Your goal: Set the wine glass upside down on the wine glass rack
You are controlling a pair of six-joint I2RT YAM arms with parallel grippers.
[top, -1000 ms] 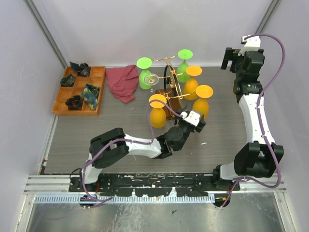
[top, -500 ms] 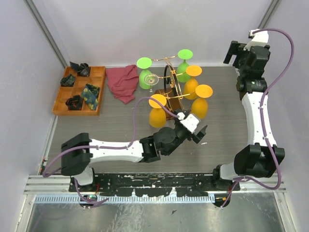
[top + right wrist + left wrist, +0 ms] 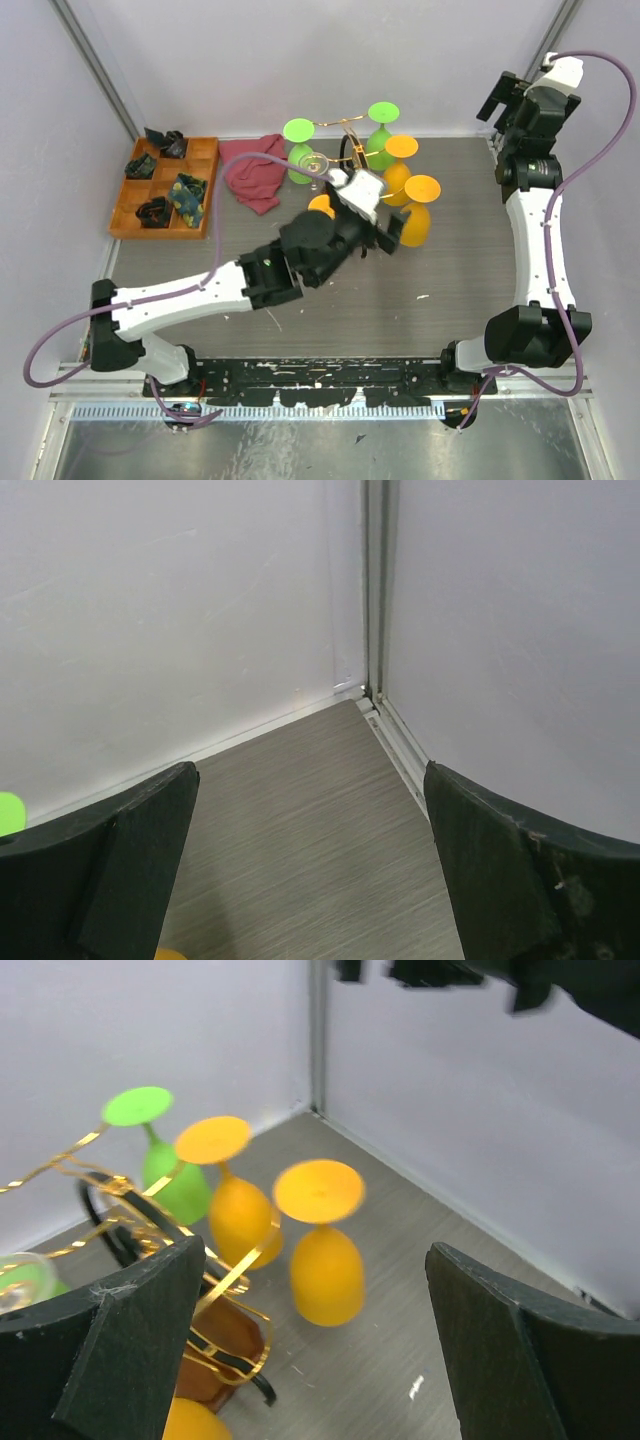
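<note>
The wine glass rack [image 3: 352, 140] is a gold wire stand at the back middle of the table. My left arm covers its base from above. Green glasses [image 3: 298, 131] and orange glasses [image 3: 423, 189] hang upside down around it. A clear glass [image 3: 314, 161] sits among the scrolls. My left gripper [image 3: 378, 222] is open and empty, raised over the front of the rack. In the left wrist view the gold wire [image 3: 130, 1210], brown base [image 3: 228, 1355] and an orange glass [image 3: 322, 1265] lie below my left gripper [image 3: 315, 1345]. My right gripper [image 3: 505, 95] is open and empty, high at the back right corner.
A compartmented orange-brown tray [image 3: 200, 190] with dark cloth items stands at the back left. A red cloth [image 3: 255, 172] lies beside it. The right wrist view shows bare grey table [image 3: 300, 810] and the corner of the white walls.
My left arm has stretched out and swung from in front of the rack to up over it. My right arm has risen further toward the back right corner.
</note>
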